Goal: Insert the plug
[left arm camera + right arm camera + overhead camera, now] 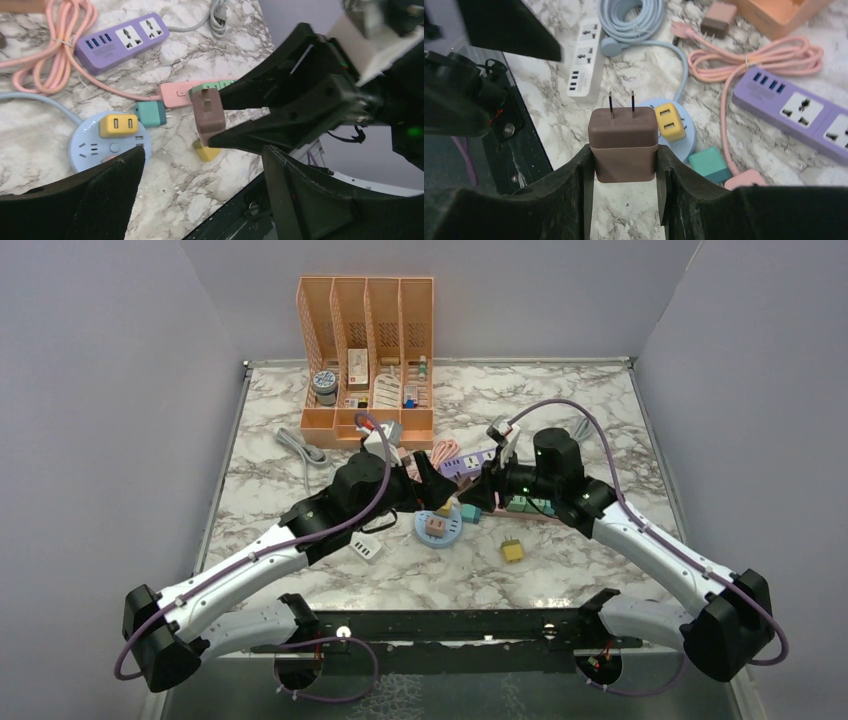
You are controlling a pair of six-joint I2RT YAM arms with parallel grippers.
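My right gripper is shut on a brown plug, clamped by its sides with the two prongs pointing away from the wrist. The plug hangs above the marble, near a round light-blue power strip that has a yellow adapter in it. In the top view the right gripper sits mid-table beside that strip. My left gripper is open with nothing between its fingers, facing the held plug from close by. A purple power strip lies further off.
A teal adapter and a pink strip lie near the round strip. A loose yellow adapter sits toward the front. A white strip lies to the left of the round strip; coiled pink cable and an orange organizer stand behind.
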